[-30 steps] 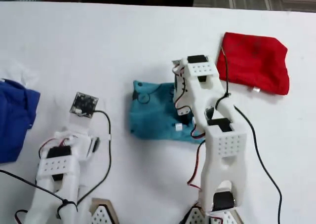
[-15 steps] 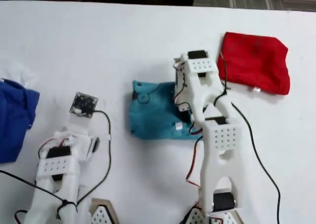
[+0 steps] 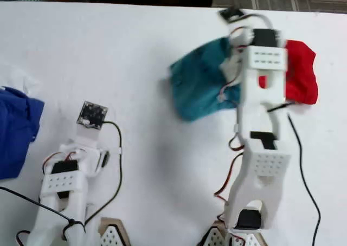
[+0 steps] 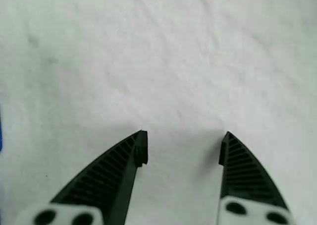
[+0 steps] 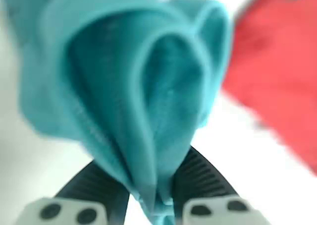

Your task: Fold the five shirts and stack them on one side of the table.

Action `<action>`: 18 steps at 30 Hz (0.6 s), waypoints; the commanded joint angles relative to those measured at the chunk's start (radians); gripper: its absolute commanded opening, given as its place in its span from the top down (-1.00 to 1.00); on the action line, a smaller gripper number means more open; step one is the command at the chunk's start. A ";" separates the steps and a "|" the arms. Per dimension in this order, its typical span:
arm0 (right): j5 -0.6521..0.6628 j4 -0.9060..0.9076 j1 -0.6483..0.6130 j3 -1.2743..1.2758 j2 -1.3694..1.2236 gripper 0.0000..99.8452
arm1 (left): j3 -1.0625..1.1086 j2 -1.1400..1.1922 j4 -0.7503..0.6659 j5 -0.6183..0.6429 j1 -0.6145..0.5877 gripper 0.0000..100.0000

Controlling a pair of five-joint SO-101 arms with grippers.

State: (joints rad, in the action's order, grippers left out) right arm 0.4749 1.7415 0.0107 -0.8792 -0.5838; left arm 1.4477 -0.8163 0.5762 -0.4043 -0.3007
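The folded teal shirt (image 3: 199,86) hangs lifted off the table at the back right, bunched between the fingers of my right gripper (image 5: 151,197), which is shut on it. In the high view the right gripper (image 3: 237,67) sits beside the folded red shirt (image 3: 301,72), and the arm covers the red shirt's near edge. The red shirt (image 5: 277,81) lies to the right of the teal shirt (image 5: 138,86) in the right wrist view. A blue shirt (image 3: 16,129) lies at the table's left edge. My left gripper (image 4: 182,148) is open over bare white tablecloth at the front left.
The white tablecloth (image 3: 108,51) covers the table. A small dark square board (image 3: 92,114) sits on the left arm. Cables trail beside both arms.
My right gripper has lifted the teal shirt from the table's middle and carried it back and right, next to the red shirt. The left arm has kept still.
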 commanded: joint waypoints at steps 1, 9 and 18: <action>0.080 -0.015 0.071 -0.167 0.048 0.96 | -0.002 -0.018 -0.018 -0.009 -0.005 0.50; 0.163 -0.116 0.232 -0.377 -0.140 0.96 | -0.002 -0.018 -0.018 -0.009 -0.005 0.50; 0.330 -0.288 0.374 -0.399 -0.306 0.96 | -0.002 -0.018 -0.018 -0.009 -0.005 0.50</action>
State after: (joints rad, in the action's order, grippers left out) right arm 0.7848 1.5328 0.3330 -1.2290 -0.8892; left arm 1.4477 -0.8163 0.5762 -0.4043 -0.3007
